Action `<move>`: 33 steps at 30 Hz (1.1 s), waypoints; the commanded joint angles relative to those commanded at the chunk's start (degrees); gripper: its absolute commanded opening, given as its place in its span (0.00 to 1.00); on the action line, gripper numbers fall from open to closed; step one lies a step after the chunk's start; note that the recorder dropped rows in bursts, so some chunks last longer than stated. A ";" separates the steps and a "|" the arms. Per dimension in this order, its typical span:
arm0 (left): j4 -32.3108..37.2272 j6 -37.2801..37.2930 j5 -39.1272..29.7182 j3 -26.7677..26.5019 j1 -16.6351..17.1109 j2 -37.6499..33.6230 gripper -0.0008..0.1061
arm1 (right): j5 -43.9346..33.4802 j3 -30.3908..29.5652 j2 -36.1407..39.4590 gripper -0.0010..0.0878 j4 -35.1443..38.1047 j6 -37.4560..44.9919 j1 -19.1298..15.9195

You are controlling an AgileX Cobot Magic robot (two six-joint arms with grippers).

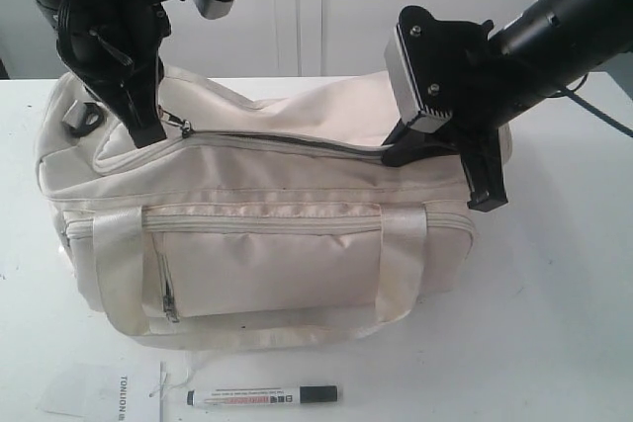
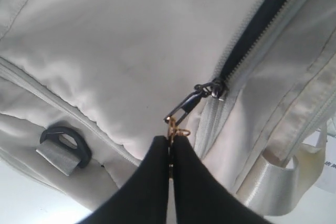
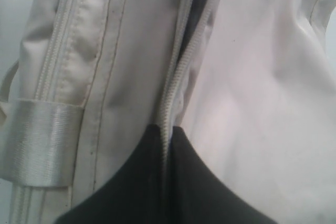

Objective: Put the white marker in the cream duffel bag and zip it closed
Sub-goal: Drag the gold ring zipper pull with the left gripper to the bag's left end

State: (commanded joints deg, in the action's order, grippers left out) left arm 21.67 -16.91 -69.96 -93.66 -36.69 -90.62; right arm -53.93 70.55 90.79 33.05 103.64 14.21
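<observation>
White marker [image 1: 262, 396], black cap, red label, lies near desk [image 1: 554, 323] front edge, outside cream duffel bag [image 1: 267, 244]. Left gripper [image 2: 171, 139] pinches zip pull [image 2: 184, 109]; right gripper [image 3: 164, 129] clamps bag fabric at the gaping top zip [image 1: 297, 140].

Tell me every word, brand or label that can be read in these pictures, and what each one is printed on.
"TONLION": printed sideways on the white paper sheet at the table's front edge; whatever follows is cut off by the picture's edge.
White marker: there is red print along the barrel, too small to read.
Cream duffel bag: no lettering shows in any view.
</observation>
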 joint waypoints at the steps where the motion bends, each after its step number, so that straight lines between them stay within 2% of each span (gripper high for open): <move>1: 0.12 0.00 0.00 0.00 0.00 0.00 0.01 | 0.00 0.00 0.00 0.01 -0.09 0.00 0.00; 16: 5.12 -1.40 0.00 0.00 0.00 1.75 0.01 | 0.35 0.00 0.00 0.01 -0.84 -0.39 0.00; 27: 4.45 -2.36 0.00 0.00 0.11 2.27 0.01 | 0.35 0.00 0.00 0.01 -1.98 -0.79 0.00; 29: 4.21 -2.64 0.00 0.00 0.77 2.27 0.01 | 0.35 0.00 0.00 0.01 -1.98 -0.79 0.00; 33: 0.65 -2.82 0.00 0.00 4.78 2.27 0.01 | 0.35 0.00 0.00 0.01 -2.21 -0.79 0.00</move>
State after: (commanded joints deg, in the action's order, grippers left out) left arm 22.32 -19.73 -69.96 -93.66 -31.91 -88.35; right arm -53.57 70.55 90.79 30.84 102.85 14.21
